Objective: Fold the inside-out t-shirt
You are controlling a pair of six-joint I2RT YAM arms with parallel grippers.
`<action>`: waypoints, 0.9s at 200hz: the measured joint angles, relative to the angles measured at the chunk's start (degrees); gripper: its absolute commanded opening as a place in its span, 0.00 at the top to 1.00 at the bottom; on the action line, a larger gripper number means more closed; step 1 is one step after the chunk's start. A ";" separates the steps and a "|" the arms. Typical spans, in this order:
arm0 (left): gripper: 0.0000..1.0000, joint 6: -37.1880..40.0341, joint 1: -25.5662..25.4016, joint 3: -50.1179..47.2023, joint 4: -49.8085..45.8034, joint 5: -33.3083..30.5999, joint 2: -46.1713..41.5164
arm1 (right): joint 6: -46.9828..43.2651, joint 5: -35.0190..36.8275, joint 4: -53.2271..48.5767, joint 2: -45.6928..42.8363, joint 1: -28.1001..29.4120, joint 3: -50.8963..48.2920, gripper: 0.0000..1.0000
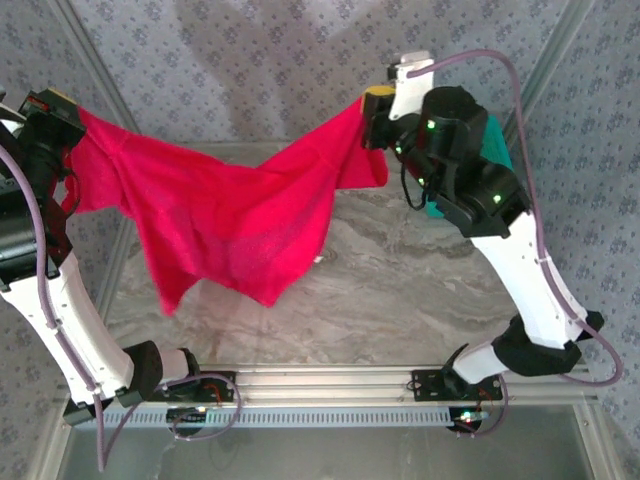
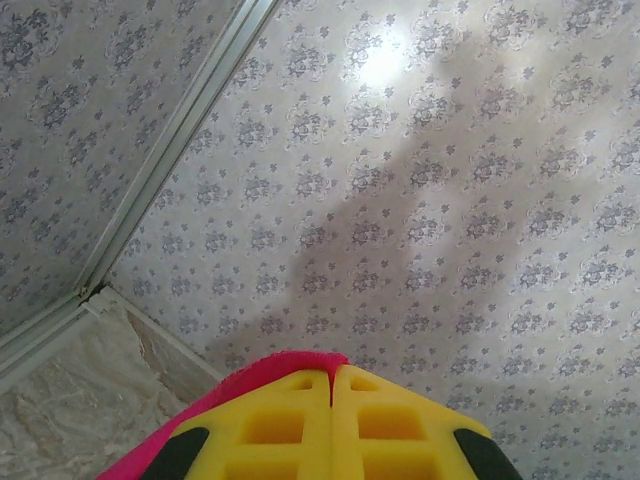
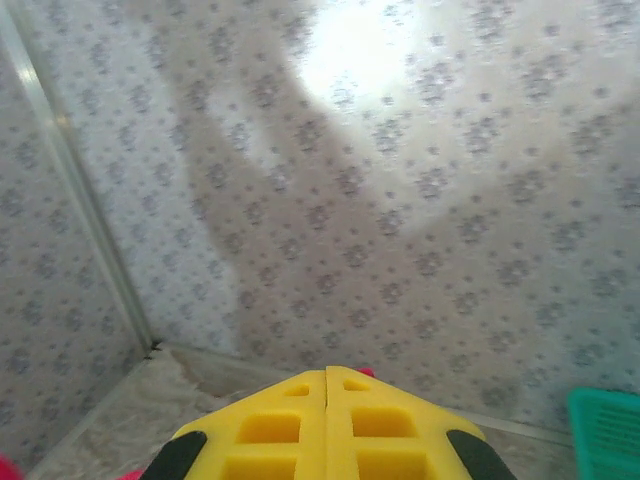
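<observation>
t-shirt (image 1: pixel 230 220) hanging stretched above the table (image 1: pixel 400 290) across the upper half of the frame, left gripper (image 1: pixel 72 120) at upper left and right gripper (image 1: pixel 374 108) at upper centre each pinching a cloth edge; no fold visible yet, spreading flat and folding apparently remain.

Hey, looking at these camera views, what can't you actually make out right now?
Top view: the teal basket is mostly hidden behind the right arm; its contents cannot be told.
Right wrist view: the frame's edge cuts that basket off.
Wrist views: the yellow fingers of the left gripper and right gripper cover the pinched t-shirt cloth.
Top view: seams too small to read.
</observation>
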 measured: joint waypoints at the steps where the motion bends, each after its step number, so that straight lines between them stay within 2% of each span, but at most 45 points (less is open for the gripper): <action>1: 1.00 0.00 0.00 -0.02 0.00 -0.02 0.00 | 0.00 0.02 0.00 -0.15 -0.24 -0.17 1.00; 40: 1.00 -0.37 0.00 -2.05 0.52 1.33 0.42 | 2.60 -1.03 0.44 -1.14 -9.18 -7.52 1.00; 63: 1.00 -0.44 0.00 -5.22 2.01 2.34 1.16 | 5.81 -3.54 0.13 1.31 -16.13 -11.56 1.00; 83: 1.00 -0.44 0.00 -8.46 2.86 3.17 2.21 | 8.33 -6.08 -0.37 4.00 -20.00 -13.16 1.00; 121: 1.00 -0.87 0.00 -13.64 4.72 5.27 3.26 | 10.62 -9.25 0.15 4.61 -20.79 -14.34 1.00; 180: 1.00 -0.85 0.00 -14.10 6.08 6.43 2.82 | 12.52 -11.54 1.75 2.47 -20.72 -14.36 1.00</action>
